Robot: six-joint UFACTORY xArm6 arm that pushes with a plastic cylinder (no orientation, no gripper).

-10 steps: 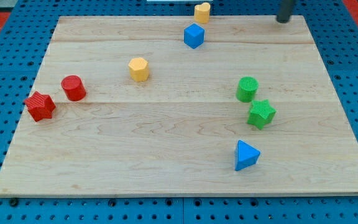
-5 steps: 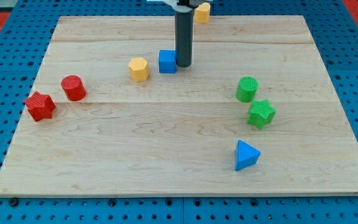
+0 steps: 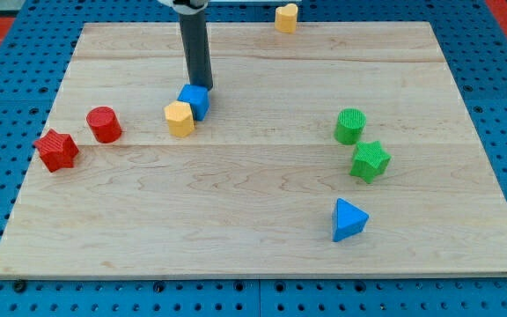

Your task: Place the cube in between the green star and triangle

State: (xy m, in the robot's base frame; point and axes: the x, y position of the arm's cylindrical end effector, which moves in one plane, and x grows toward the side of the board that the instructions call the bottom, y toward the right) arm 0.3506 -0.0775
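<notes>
The blue cube [image 3: 194, 101] sits left of the board's middle, touching a yellow hexagonal block [image 3: 180, 119] at its lower left. My tip [image 3: 202, 87] stands right at the cube's upper right edge. The green star [image 3: 370, 162] lies at the right, with the blue triangle [image 3: 349, 219] below it, nearer the view's bottom. A gap of bare wood separates the star and the triangle.
A green cylinder [image 3: 350, 126] stands just above the star. A red cylinder [image 3: 105, 124] and a red star [image 3: 56, 150] lie at the left. A second yellow block [image 3: 286, 17] sits at the top edge of the wooden board [image 3: 262, 255].
My tip came in from the top right and moved left and down, pushing the blue cube to the lower left. The cube now presses the yellow hexagonal block, which has shifted down-left.
</notes>
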